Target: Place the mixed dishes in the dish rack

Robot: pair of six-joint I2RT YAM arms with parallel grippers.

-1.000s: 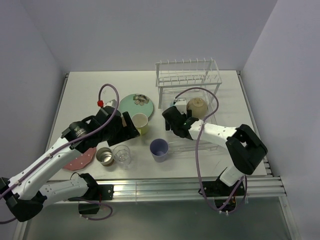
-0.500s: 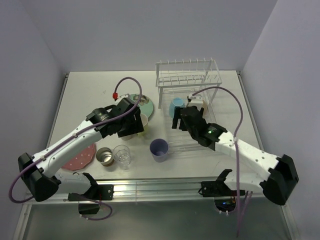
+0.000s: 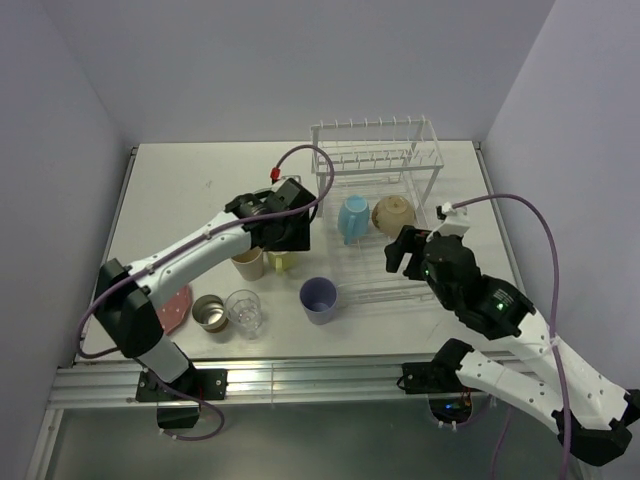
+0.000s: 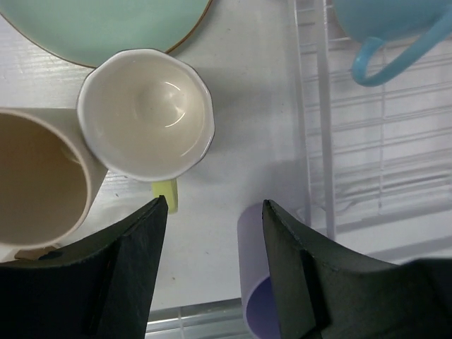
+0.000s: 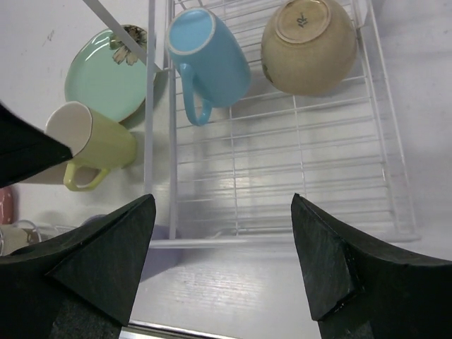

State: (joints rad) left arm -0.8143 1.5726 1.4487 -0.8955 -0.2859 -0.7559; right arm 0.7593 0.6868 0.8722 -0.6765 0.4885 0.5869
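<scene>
While the left gripper (image 4: 213,208) hangs low over the white table (image 3: 180,190), its matte black fingers (image 4: 134,268) are seen apart, with nothing held between them. Just beyond the tips a yellow cup (image 4: 145,113) is noted: upright, glossy white inside, rim faceted rather than round. A cream mug (image 4: 35,183) stands just beside it. A mint-green plate (image 4: 106,28) with a thin brown edge lies past both. A lavender cup (image 4: 251,268) is seen by the right finger.

The right gripper (image 5: 222,205) is held over the dish rack (image 3: 375,150), jaws spread wide and empty. In the flat wire basket (image 5: 282,162) a smooth blue cup (image 5: 208,56) stands upside down, beside a rounded tan cup (image 5: 308,46) with its stamped base showing. A clear glass (image 3: 243,312), a small steel cup (image 3: 209,312) and a pink plate (image 3: 175,305) are seen near the table's front edge.
</scene>
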